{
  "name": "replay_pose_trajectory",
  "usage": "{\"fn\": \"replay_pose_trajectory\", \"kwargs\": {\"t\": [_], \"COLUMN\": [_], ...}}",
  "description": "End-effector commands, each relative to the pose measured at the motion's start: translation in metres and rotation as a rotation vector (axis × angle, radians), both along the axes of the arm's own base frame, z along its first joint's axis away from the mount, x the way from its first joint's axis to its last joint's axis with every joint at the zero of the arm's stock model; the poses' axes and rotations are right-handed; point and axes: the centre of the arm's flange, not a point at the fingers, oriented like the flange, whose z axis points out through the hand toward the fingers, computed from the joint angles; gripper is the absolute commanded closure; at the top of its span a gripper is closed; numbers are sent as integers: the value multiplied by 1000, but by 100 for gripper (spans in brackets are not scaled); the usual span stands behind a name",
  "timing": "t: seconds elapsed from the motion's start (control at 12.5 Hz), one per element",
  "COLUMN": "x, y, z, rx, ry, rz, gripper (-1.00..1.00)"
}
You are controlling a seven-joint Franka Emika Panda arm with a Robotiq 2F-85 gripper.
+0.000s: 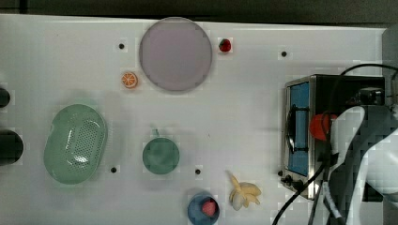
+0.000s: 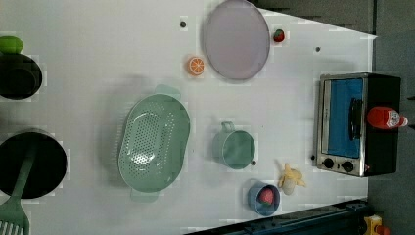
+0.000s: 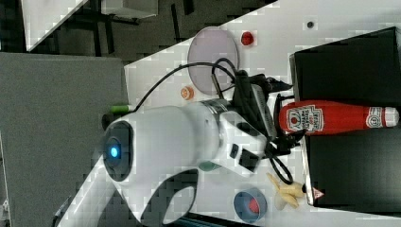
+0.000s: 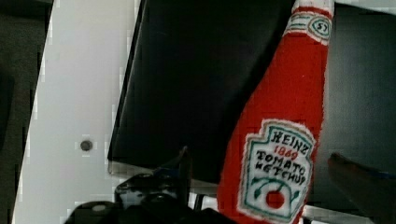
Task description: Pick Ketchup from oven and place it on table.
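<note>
The red Ketchup (image 3: 331, 118) bottle with white label and cap lies on its side on the black top of the oven (image 3: 350, 61), near its front edge. My gripper (image 3: 285, 112) is open, with one finger on each side of the bottle's lower body. In the wrist view the Ketchup (image 4: 280, 140) lies between the two dark fingertips (image 4: 180, 163), and a gap shows on both sides. From above, the Ketchup (image 1: 320, 126) peeks out beside my white arm, over the oven (image 1: 300, 93) with its blue glass door. The left view shows the Ketchup (image 2: 386, 118) on the oven (image 2: 342, 122), which sits on the white table (image 2: 98, 49).
On the table (image 1: 244, 93) lie a purple plate (image 1: 175, 54), a strawberry (image 1: 225, 45), an orange slice (image 1: 129, 79), a green colander (image 1: 75, 143), a green cup (image 1: 161, 155), a blue bowl (image 1: 203, 208) and a banana (image 1: 244, 193). Black cables (image 1: 300, 197) hang by the oven.
</note>
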Motion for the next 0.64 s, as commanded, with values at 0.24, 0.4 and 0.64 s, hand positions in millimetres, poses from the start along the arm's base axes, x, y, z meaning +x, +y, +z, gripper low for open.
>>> {"fn": "replay_pose_trajectory", "kwargs": {"t": [0.24,0.4,0.64], "x": [-5,-3,-3], "y": [-21,-23,-24], "z": [-36,-50,-67], "rx": [72,82,105], "ry": [-7,-6,2], "rz": [-83,-101,-123], "gripper": [-100,-100,-100]}}
